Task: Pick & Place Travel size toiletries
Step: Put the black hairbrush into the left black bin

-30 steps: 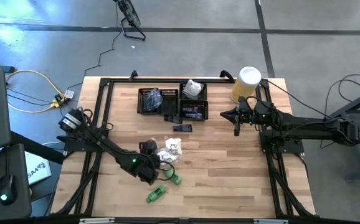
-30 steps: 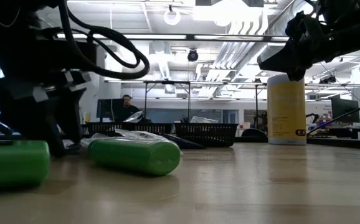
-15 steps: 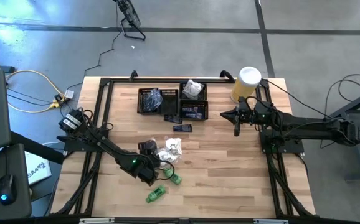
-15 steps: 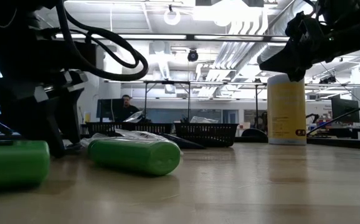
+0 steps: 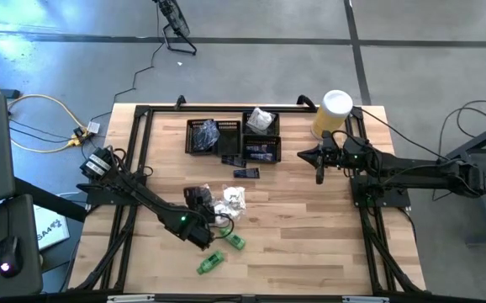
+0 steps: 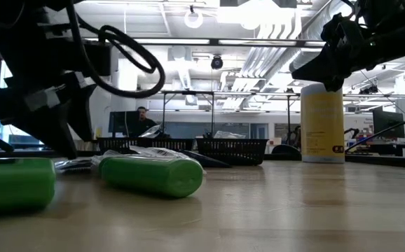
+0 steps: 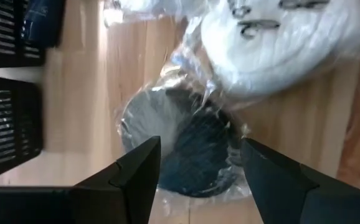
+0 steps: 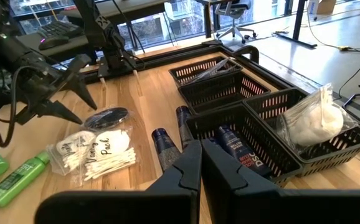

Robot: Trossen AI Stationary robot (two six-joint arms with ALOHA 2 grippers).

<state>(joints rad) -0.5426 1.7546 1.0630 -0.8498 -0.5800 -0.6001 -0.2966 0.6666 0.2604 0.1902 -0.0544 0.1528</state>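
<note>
The travel size toiletries lie mid-table: a round black piece in clear wrap, a white sachet of swabs, two green tubes and dark tubes. My left gripper hangs open, tilted down just above the round black piece. The piece shows between the fingers, which stay clear of it. My right gripper waits shut near the table's right side, level, with nothing in it.
Black mesh trays stand at the far edge, one holding a white crinkly bag, another dark packets. A tall yellow cylinder with a white lid stands far right. A person sits in the room behind.
My left gripper has tipped and its fingers have come up off the tabletop beside the green tubes. It stays open. The toiletries have not moved.
</note>
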